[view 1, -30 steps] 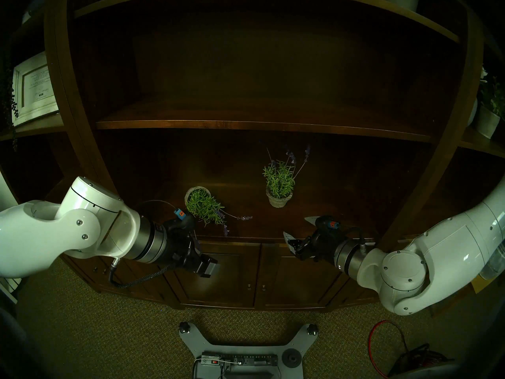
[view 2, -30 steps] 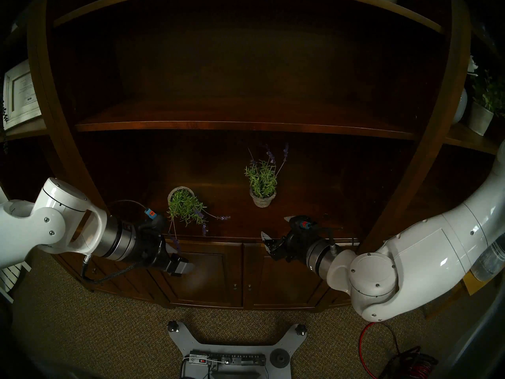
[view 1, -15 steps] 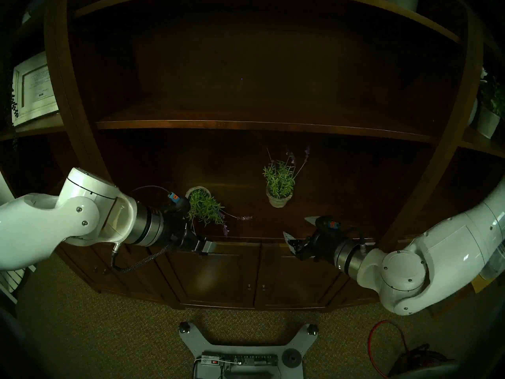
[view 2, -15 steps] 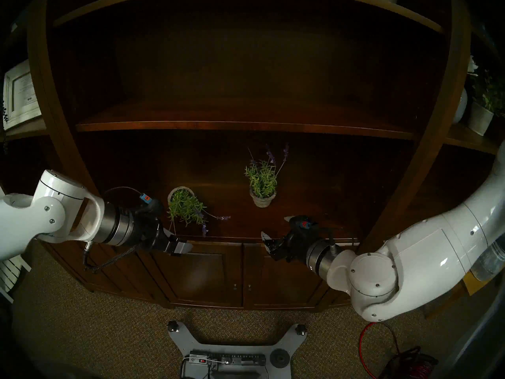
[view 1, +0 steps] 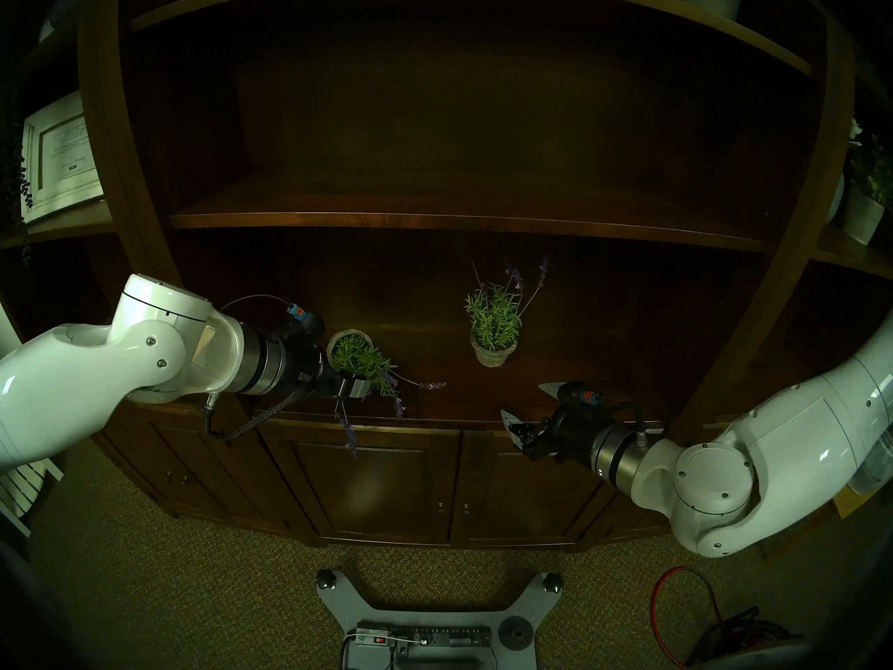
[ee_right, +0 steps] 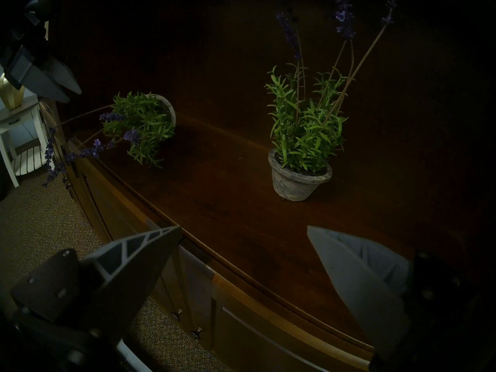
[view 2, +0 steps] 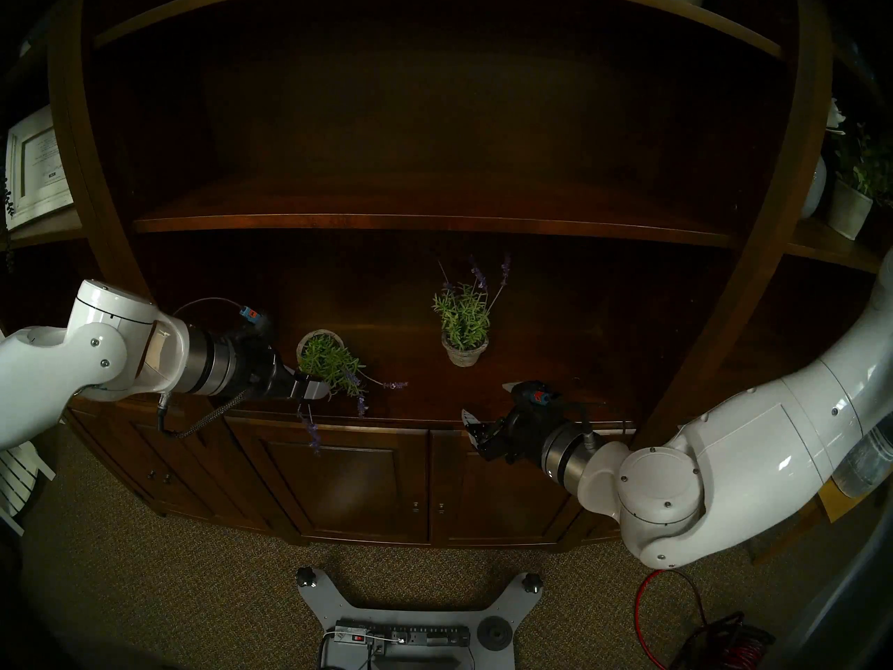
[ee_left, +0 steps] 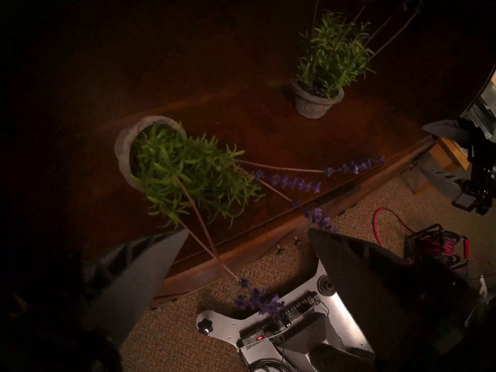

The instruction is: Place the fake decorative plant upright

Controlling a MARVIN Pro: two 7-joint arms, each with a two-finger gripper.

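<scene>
- Dark wooden shelf unit [view 1: 464, 219] fills the head view; light is dim, and the lit zone is the lowest shelf surface [ee_right: 241, 202], a polished red-brown board above cabinet doors [view 1: 377, 485].
- Tipped plant [view 1: 360, 364] lies on its side on that board, toward 9 o'clock of the upright one; pot mouth faces the room, green foliage spills forward, and purple flower stalks [ee_left: 257, 301] hang past the front edge.
- Upright plant [view 1: 494, 330] stands in its grey pot farther back, well apart from the tipped one.
- Left gripper [ee_left: 247, 245] sits just beside the tipped foliage, fingers spread with two thin stalks crossing the gap; contact with them cannot be told.
- Right gripper [ee_right: 244, 237] hangs at the shelf's front edge, at 5 o'clock of the upright pot, fingers spread, nothing between them.
- Floor is olive-brown carpet [view 1: 193, 582]; the robot's grey base plate [view 1: 425, 625] with a power strip sits at 6 o'clock, a red cable [view 1: 676, 606] at 4 o'clock.
- Framed document [view 1: 60, 156] on a side shelf at 9 o'clock; a white-potted plant [view 1: 865, 205] at 3 o'clock.
</scene>
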